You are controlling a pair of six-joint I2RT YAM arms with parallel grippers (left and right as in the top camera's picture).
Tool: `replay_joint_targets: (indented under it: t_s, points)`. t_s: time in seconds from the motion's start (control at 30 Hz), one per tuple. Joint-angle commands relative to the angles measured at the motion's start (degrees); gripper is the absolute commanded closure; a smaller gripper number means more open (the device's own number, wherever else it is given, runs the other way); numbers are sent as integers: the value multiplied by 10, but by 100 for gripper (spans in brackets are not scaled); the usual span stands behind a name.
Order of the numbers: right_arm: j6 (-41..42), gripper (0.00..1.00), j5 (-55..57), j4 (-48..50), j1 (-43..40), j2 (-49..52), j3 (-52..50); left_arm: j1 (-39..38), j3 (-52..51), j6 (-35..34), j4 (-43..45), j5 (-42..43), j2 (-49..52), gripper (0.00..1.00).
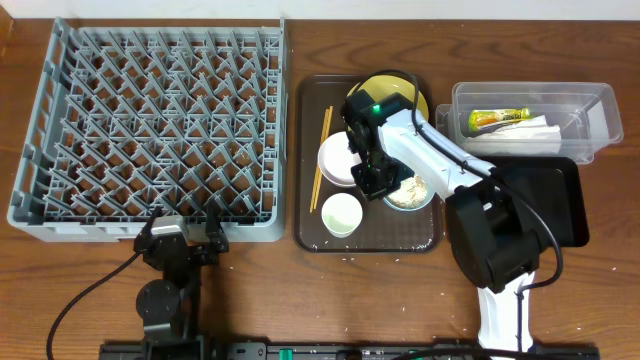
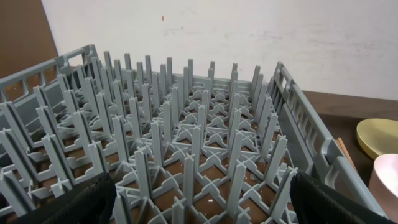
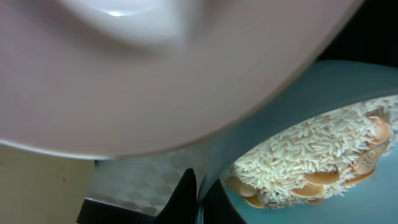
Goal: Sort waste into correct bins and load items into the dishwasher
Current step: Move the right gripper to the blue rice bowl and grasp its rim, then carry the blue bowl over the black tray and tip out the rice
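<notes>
Backing the wooden table (image 1: 330, 300) and rack (image 1: 150, 120) is a white wall (image 2: 249, 31).

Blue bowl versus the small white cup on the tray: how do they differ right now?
The blue bowl holds rice scraps; the white cup looks empty. The bowl is wider than the cup. The right end effector is at the bowl's edge, while the cup stands free. Both are upright on the brown tray.
</notes>
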Motion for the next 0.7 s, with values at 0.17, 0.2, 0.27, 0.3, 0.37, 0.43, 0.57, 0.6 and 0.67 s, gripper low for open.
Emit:
replay_joint_targets:
  t_s: [0.17, 0.2, 0.27, 0.3, 0.37, 0.43, 0.57, 0.6, 0.67]
  points:
    - [-31, 99, -45, -8, -20, -116, 21, 2, -9, 3, -21, 8, -3, 9]
    - [-31, 99, -53, -8, -29, -134, 21, 2, -9, 3, -21, 8, -3, 10]
    - [-37, 99, -68, -9, -47, -161, 21, 2, -9, 3, -21, 8, -3, 9]
    - [-43, 99, -79, -10, -60, -174, 21, 2, -9, 3, -21, 8, -3, 9]
    - [-50, 99, -94, -11, -82, -190, 19, 2, -9, 3, -21, 8, -3, 9]
    - [-63, 99, -117, -11, -112, -204, 13, 2, -9, 3, -21, 8, -3, 10]
    - [-100, 99, -184, -19, -176, -216, -9, 2, -9, 3, -21, 8, -3, 9]
    - [-110, 99, -202, -21, -191, -216, -16, 2, -9, 3, -21, 8, -3, 10]
    - [-129, 99, -239, -21, -221, -217, -32, 2, -9, 3, -21, 8, -3, 10]
